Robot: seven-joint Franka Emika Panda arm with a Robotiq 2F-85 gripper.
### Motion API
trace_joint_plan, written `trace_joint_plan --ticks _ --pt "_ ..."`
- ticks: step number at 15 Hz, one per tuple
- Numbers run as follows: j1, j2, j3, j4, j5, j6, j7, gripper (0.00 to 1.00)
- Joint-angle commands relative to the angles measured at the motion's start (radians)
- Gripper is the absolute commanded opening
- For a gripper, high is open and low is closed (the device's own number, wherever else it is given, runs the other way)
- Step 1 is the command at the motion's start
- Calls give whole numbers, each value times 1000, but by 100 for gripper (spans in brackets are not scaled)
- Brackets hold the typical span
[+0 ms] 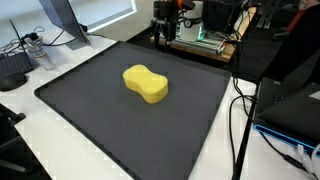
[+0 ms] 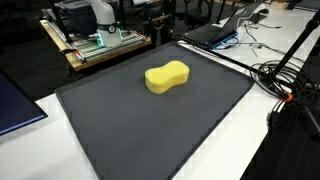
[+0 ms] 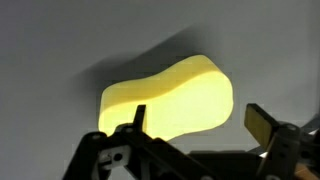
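The gripper (image 3: 200, 122) stands with its jaws wide apart and nothing between them. In the wrist view its two dark fingers (image 3: 138, 118) rise from the lower edge, and the yellow sponge (image 3: 170, 100) lies beyond them, untouched, throwing a soft shadow on the grey surface. The sponge (peanut-shaped, pinched at the waist) rests flat near the middle of a dark mat (image 1: 90, 120) in both exterior views (image 1: 146, 84) (image 2: 167, 76) – nothing else lies on the mat (image 2: 150, 130). The mat sits on a white table (image 1: 40, 140), with black cables (image 2: 285, 80) running along one side and a laptop (image 2: 215, 33) just past a far corner.
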Motion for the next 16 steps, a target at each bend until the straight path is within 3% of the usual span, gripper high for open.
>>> trace_joint_plan --ticks 1,4,5,10,16 --pt "41 -141 7 15 -129 -203 123 100" --pt "65 -166 52 87 -213 -356 196 100" --pt "83 -136 -5 52 -166 -271 138 100" --pt "94 -157 23 83 -201 -338 180 100" --pt "137 3 88 296 -340 -438 163 100"
